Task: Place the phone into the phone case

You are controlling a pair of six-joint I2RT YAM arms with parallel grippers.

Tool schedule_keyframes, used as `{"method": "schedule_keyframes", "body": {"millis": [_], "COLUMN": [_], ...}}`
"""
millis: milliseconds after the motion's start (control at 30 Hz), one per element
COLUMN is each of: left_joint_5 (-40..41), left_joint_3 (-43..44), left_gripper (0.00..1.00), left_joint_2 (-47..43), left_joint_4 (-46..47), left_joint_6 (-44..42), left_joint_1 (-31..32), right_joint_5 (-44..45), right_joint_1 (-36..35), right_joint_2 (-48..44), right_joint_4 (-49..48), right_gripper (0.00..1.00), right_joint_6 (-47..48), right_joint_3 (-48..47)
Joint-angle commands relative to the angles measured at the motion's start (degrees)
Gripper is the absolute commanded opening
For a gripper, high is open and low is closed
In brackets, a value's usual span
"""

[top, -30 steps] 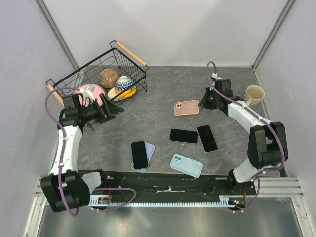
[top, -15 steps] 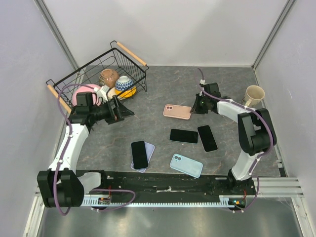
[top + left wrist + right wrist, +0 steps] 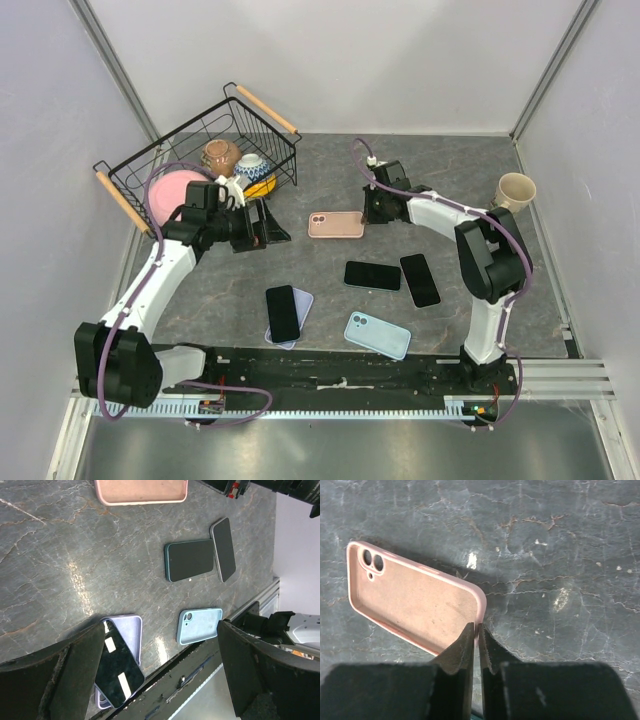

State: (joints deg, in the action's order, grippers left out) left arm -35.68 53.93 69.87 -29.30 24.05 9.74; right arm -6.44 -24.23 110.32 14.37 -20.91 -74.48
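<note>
My right gripper is shut on the rim of an empty pink phone case, open side up; in the right wrist view the case has its right edge pinched between the fingertips. My left gripper is open and empty, left of the pink case, which shows at the top of the left wrist view. A black phone lies on a lilac case. Two more dark phones lie mid-table. A light blue case lies near the front.
A black wire basket with bowls and a pink plate stands at the back left. A beige mug stands at the right. The black front rail runs along the near edge.
My right gripper has dragged the pink case leftward, toward the table's middle. My left arm has swung right, toward the case.
</note>
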Motion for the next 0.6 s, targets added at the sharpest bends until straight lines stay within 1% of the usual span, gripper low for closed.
{"method": "schedule_keyframes", "body": {"millis": [0, 33, 67, 100, 133, 200, 233, 300, 333, 400, 433, 467, 567], "left_joint_5": [3.6, 4.4, 4.7, 5.2, 5.9, 6.6, 7.4, 8.1, 8.5, 9.3, 9.4, 9.5, 9.8], "left_joint_3": [2.8, 2.9, 3.0, 3.1, 3.2, 3.5, 3.6, 3.8, 3.9, 3.9, 3.8, 3.8, 3.0], "left_gripper": [0.99, 0.99, 0.99, 0.99, 0.99, 0.99, 0.99, 0.99, 0.99, 0.99, 0.99, 0.99, 0.99], "left_joint_2": [0.5, 0.6, 0.6, 0.6, 0.6, 0.6, 0.6, 0.6, 0.6, 0.7, 0.5, 0.5, 0.3], "left_joint_4": [-2.0, -2.3, -2.5, -2.9, -3.0, -3.7, -4.1, -4.9, -5.1, -5.8, -5.9, -6.1, -6.6], "left_joint_6": [-1.6, -1.8, -2.1, -2.1, -2.3, -2.8, -3.0, -3.6, -3.7, -4.1, -4.2, -4.3, -4.2], "left_joint_1": [1.2, 1.2, 1.4, 1.5, 1.6, 1.8, 1.9, 2.0, 2.0, 2.0, 2.0, 2.0, 2.2], "right_joint_5": [3.4, 3.6, 3.5, 3.4, 3.4, 3.7, 4.1, 4.2, 4.2, 4.2, 4.1, 3.6, 1.9], "right_joint_1": [-0.1, -0.1, -0.3, -0.2, -0.4, -0.6, -0.6, -0.8, -0.8, -1.1, -1.2, -1.4, -2.1], "right_joint_2": [1.1, 1.0, 0.8, -0.1, -0.5, -2.1, -2.7, -4.9, -5.6, -8.3, -9.2, -11.2, -15.0], "right_joint_4": [1.3, 1.4, 1.4, 1.4, 1.4, 1.4, 1.5, 1.5, 1.5, 1.5, 1.6, 1.5, 1.4], "right_gripper": [0.16, 0.19, 0.30, 0.35, 0.46, 0.55, 0.65, 0.72, 0.78, 0.85, 0.96, 0.98, 0.98], "right_joint_6": [1.6, 1.6, 1.6, 1.7, 1.7, 2.1, 2.1, 2.3, 2.3, 2.4, 2.5, 2.8, 4.1], "right_joint_3": [-4.3, -4.4, -4.5, -4.5, -4.4, -4.1, -3.9, -3.1, -2.8, -1.5, -0.9, 0.5, 3.1]}}
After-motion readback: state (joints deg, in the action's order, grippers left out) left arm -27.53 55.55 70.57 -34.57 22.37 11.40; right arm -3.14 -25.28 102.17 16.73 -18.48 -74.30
